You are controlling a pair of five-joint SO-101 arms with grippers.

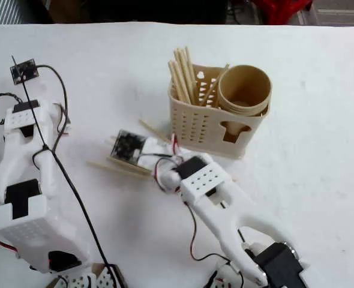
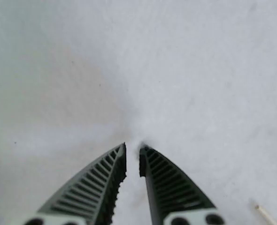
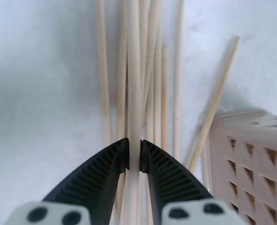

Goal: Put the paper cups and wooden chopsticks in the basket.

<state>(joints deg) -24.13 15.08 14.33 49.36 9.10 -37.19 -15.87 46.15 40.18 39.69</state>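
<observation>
White table point(image 1: 321, 180), dark room point(image 1: 135, 9) behind, right gripper point(image 3: 134, 150) seemingly clamped on a chopstick point(image 3: 134, 70), left gripper point(image 2: 133, 152) tips almost together

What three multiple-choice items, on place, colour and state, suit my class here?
1. Where are the stacked tan paper cups relative to the cream perforated plastic basket? A beside it; B inside it; C beneath it.
2. What colour are the right hand's fingers? A black; B white; C red.
3. The right hand is: A wide open; B holding a cup; C shut on loose pale wooden chopsticks.
Answers: B, cups stand within its walls; A, both look black; C, they pinch a stick.
</observation>
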